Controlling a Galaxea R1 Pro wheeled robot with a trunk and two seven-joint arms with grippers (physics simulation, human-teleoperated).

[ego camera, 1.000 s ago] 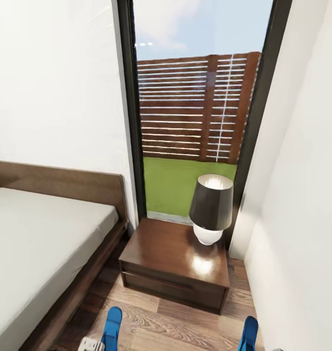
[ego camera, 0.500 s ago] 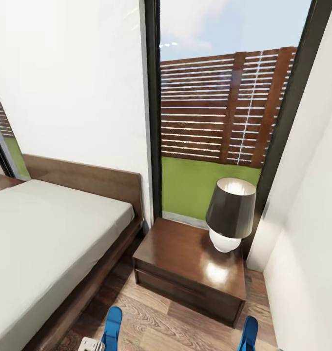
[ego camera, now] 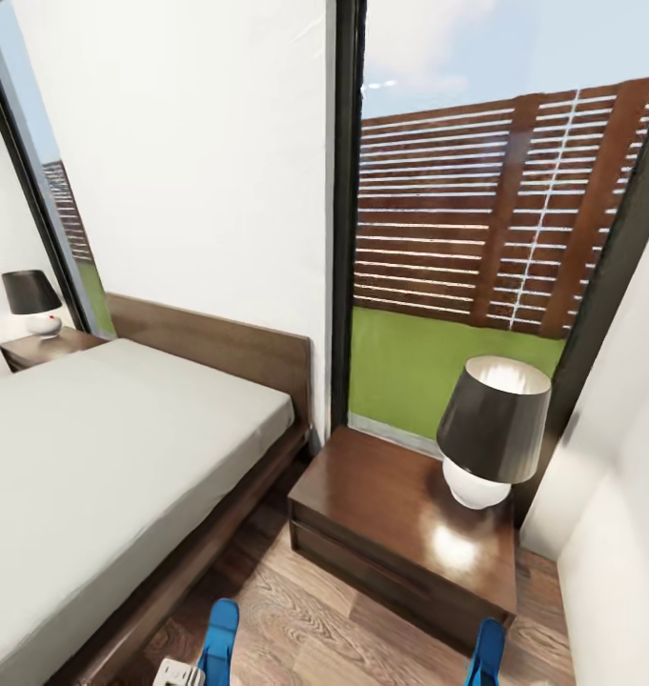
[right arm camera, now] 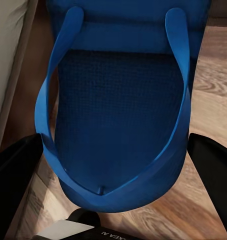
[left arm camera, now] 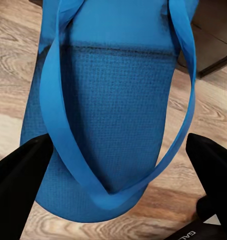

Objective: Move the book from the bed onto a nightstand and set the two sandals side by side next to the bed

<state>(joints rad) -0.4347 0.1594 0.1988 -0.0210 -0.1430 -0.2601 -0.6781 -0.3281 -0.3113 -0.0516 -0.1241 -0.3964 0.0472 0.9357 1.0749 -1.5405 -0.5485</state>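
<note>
While we carry a sandal in each arm, the sandal step is the one in hand, and neither is down yet. Biggest thing first: the bed [ego camera: 105, 457], pale mattress in a dark frame, runs along our left, and we see no book on the stretch of it in view. Next, the near nightstand [ego camera: 391, 514] stands just beside the bed's head under the window [ego camera: 486, 219], with a dark-shaded lamp [ego camera: 493, 429] on its far right corner; a second nightstand [ego camera: 38, 348] with its own lamp [ego camera: 30, 300] sits beyond the bed.

Down at the bottom of the head view, the left sandal [ego camera: 218, 640] and the right sandal [ego camera: 485, 654] poke up, well apart. In the wrist views, the left gripper [left arm camera: 118, 170] has its dark fingers closed on either edge of its sandal, and the right gripper [right arm camera: 116, 172] grips its own the same way.

We judge the next move calls for turning further left toward the bed, with both still held up. The strip of bare wood floor between bed frame and nightstand is narrow, and the nightstand's front crowds the right arm.
</note>
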